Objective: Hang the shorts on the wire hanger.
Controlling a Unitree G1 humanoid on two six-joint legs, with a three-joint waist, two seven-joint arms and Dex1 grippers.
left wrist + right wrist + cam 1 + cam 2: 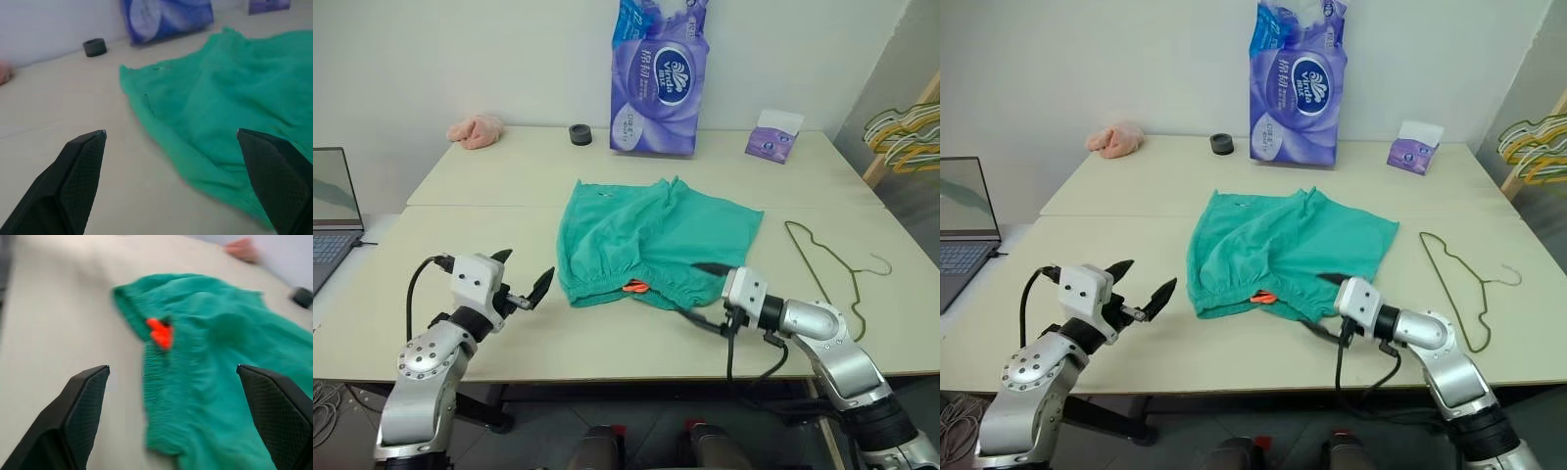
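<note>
The teal-green shorts [656, 230] lie flat in the middle of the table, with the gathered waistband toward me and a small orange tag [634, 287] at its edge. The thin olive wire hanger [822, 269] lies flat on the table to the right of the shorts, its hook pointing right. My left gripper [524, 272] hovers open to the left of the waistband and points at it. My right gripper [701, 292] is open at the waistband's right corner, one finger above the cloth and one below its edge. Nothing is held. In the right wrist view the shorts [210, 357] lie between my fingers.
A purple tissue pack [656, 78], a small purple box [773, 135], a black roll [579, 134] and a pink cloth [477, 130] stand along the table's back. A laptop [331, 211] sits at far left. Bunched yellow and green hangers [906, 132] hang at far right.
</note>
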